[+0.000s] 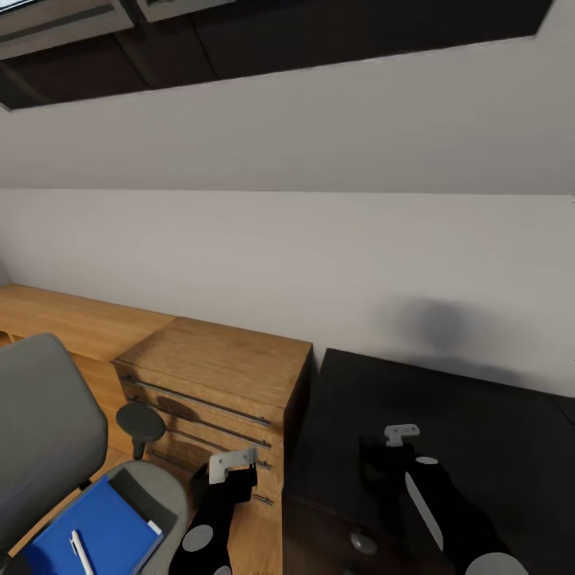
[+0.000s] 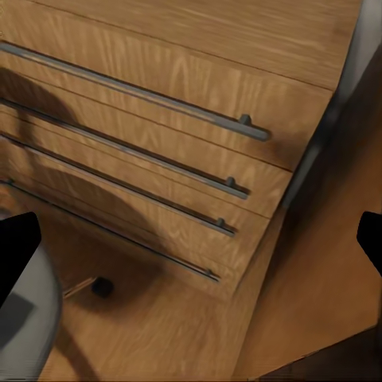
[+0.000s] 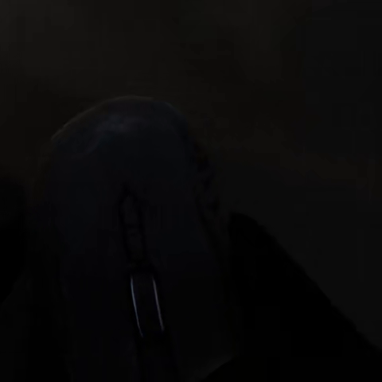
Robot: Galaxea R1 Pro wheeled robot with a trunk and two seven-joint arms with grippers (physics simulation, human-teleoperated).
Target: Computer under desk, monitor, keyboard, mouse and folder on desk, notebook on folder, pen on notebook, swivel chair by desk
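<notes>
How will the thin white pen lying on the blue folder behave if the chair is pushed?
The thin white pen lies loose on the flat blue folder, so it may roll or slide off. The folder looks smooth and rests on the grey padded swivel chair, so it could shift too.

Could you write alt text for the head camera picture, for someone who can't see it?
A grey swivel chair at lower left carries a blue folder with a white pen on it. Beside it stands a light wood drawer chest, then a black desk.
</notes>
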